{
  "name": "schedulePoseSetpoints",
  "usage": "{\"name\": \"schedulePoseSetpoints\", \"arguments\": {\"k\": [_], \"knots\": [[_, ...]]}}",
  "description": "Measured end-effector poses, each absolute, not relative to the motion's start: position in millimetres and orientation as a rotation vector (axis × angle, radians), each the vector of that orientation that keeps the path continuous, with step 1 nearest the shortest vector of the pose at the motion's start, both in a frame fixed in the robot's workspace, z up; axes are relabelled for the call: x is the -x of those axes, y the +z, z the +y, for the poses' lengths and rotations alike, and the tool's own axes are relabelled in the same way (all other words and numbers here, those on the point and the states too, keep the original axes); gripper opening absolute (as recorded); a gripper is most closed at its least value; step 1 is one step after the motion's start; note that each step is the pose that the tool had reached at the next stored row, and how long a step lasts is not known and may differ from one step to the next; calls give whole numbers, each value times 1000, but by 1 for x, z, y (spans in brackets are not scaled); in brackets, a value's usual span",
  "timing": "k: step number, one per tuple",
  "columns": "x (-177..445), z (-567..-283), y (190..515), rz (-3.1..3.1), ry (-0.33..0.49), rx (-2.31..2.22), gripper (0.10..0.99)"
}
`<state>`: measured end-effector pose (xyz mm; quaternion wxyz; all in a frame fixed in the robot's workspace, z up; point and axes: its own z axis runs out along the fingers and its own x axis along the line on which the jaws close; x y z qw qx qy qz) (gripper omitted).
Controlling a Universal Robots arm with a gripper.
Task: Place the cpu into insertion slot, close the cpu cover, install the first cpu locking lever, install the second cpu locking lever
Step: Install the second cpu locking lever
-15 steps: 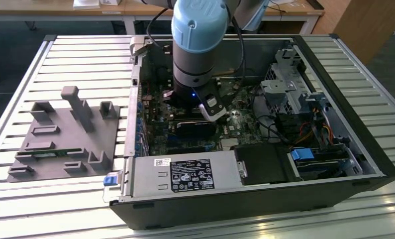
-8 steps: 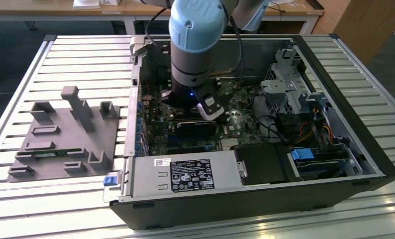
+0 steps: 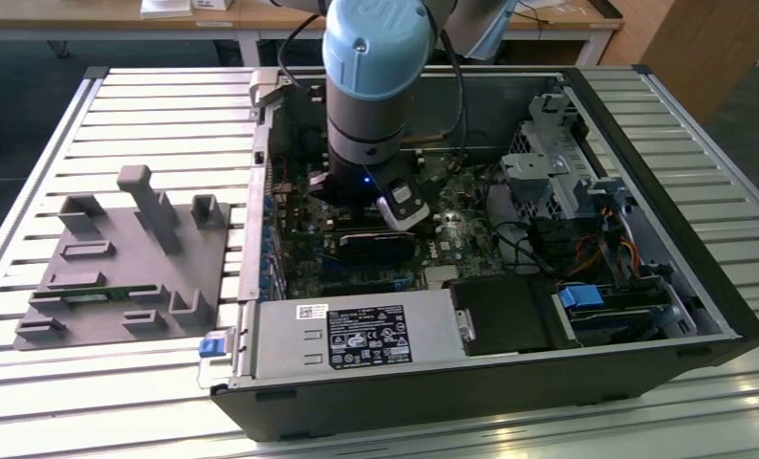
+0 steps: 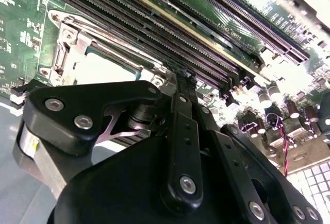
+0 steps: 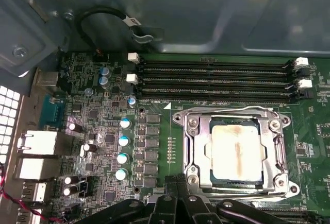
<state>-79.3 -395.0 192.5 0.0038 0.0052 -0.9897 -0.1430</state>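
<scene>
First wrist view: memory slots [image 5: 214, 80] beside cpu cover [image 5: 234, 149].

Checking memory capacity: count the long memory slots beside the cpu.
4 in plain view. In the first wrist view the memory slots run parallel, side by side, between the case wall and the cpu. More on the cpu's other side are mostly hidden.

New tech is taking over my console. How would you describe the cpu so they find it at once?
In the first wrist view, find the green motherboard, then the long black memory slots. Beside them sits the cpu cover, a silver frame; the cpu is the pale, stained square showing through its cut-out, the only flat metal plate there.
</scene>
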Motion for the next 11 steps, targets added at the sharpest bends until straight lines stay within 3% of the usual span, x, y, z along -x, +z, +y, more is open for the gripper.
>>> {"name": "schedulePoseSetpoints", "arguments": {"k": [11], "knots": [[79, -395, 210, -3101, -448, -16, 106]]}}
